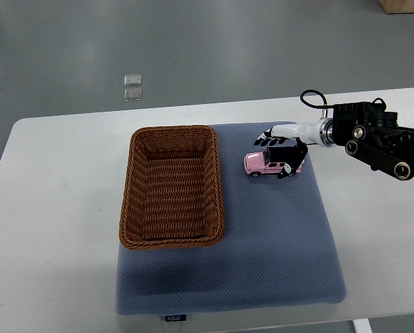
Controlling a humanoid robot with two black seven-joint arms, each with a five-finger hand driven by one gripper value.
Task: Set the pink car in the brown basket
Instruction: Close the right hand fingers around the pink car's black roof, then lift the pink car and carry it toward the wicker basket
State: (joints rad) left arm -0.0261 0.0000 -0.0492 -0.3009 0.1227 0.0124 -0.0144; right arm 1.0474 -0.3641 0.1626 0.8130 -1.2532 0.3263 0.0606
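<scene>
A small pink toy car (pixel 263 164) rests on the blue mat (pixel 276 236), just right of the brown wicker basket (pixel 172 187). My right hand (pixel 283 152) reaches in from the right edge and hovers over the car's rear, black fingers (pixel 264 137) spread above it and the thumb curling down beside it. The fingers wrap loosely around the car; a firm grasp does not show. Nothing lies inside the basket. The left arm is out of the picture.
The mat lies on a white table (pixel 47 229) with rounded corners. Two small clear squares (pixel 132 87) sit on the grey floor beyond the table's far edge. A black cable (pixel 312 97) loops over the right wrist.
</scene>
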